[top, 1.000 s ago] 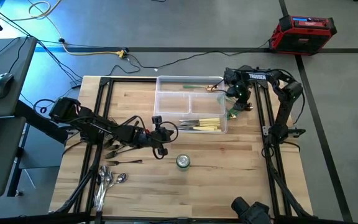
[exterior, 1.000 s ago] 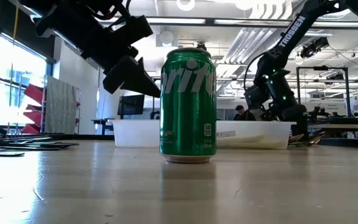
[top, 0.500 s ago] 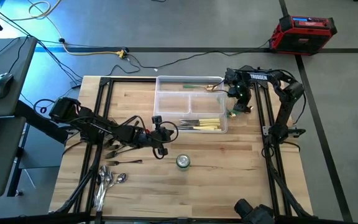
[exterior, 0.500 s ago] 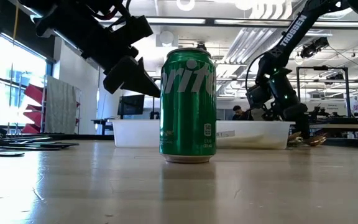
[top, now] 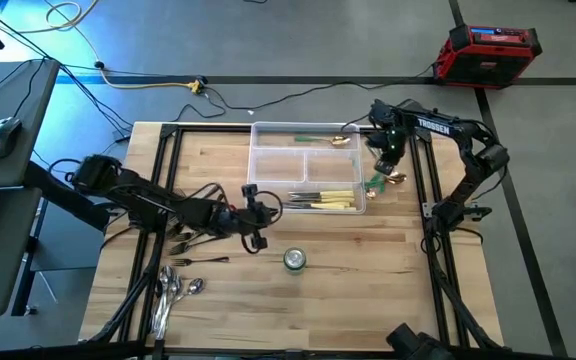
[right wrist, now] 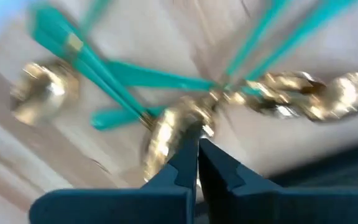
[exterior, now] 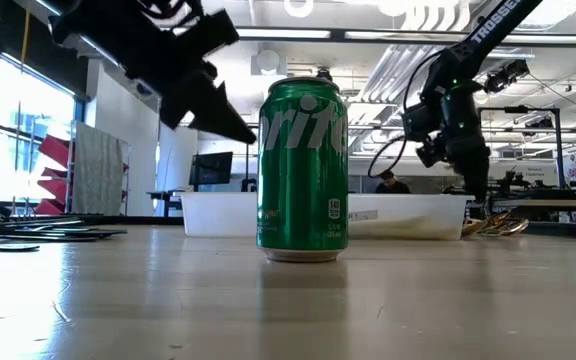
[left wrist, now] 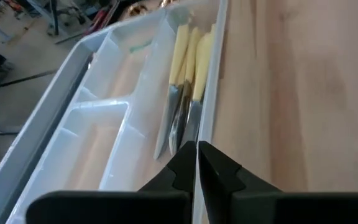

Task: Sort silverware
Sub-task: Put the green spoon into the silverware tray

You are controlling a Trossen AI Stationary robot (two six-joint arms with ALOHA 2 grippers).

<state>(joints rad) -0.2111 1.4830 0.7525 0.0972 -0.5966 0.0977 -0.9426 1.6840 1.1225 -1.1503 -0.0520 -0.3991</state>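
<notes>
At the near left corner of your wooden table point(top: 368, 290) lay a cluster of shiny silver spoons point(top: 171, 288), and just beyond them a few dark metal forks point(top: 190, 245), some partly under the left arm. Your left gripper point(top: 255, 215) hovered above the table just left of the clear divided tray point(top: 264, 135), near its near left corner. In the left wrist view its fingertips point(left wrist: 213, 163) were pressed together with nothing between them, pointing at the tray's near compartment, where the cream-handled knives point(left wrist: 188, 71) lay side by side, close ahead of the tips but not touched.

A green Sprite can point(top: 295, 260) stood upright near the middle of the table, on the near side of the tray. In the tray's far compartment one green-handled spoon with a gold bowl point(top: 320, 139) lay lengthwise.

Your right gripper point(top: 387, 153) hung just off the tray's right edge. In the right wrist view its fingertips point(right wrist: 215, 163) were closed against each other, holding nothing that shows. The green-handled pieces with gold ends point(right wrist: 166, 93) lay crossed in a loose pile right ahead of the tips, one gold bowl nearly at them; whether they touched it, you could not tell. From above, that pile point(top: 384, 180) sat on the table just right of the tray.
</notes>
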